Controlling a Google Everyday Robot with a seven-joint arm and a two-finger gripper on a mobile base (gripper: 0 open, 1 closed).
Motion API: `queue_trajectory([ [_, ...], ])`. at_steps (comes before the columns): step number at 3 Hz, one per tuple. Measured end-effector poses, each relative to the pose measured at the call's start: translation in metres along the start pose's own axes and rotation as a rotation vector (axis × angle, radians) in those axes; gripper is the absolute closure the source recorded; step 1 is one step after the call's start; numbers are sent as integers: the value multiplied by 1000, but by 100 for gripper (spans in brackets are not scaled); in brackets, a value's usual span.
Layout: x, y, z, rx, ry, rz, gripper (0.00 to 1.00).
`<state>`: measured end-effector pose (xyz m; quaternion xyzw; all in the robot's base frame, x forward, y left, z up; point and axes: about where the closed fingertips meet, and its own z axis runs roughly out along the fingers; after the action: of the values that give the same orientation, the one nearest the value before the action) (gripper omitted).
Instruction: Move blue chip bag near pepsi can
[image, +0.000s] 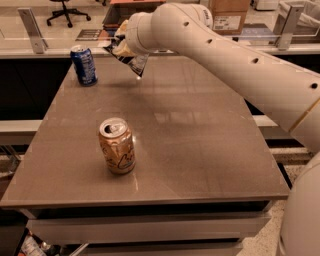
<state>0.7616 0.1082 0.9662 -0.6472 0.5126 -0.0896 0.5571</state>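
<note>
The pepsi can (84, 65) stands upright at the table's far left corner. The blue chip bag (131, 60) is crumpled and hangs in the air above the far part of the table, a short way right of the pepsi can. My gripper (121, 44) is at the end of the white arm (225, 60) that reaches in from the right; it is opening at the top of the bag, and the arm hides most of it.
A gold can with script lettering (116, 145) stands upright near the front left of the brown table (200, 140). A glass barrier with posts (31, 30) runs behind the table. An office chair and a cardboard box (227, 15) are beyond it.
</note>
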Motion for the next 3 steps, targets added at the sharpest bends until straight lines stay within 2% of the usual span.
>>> queue_trajectory([
  [3,-3,3,4,-6,-5,-2,15],
])
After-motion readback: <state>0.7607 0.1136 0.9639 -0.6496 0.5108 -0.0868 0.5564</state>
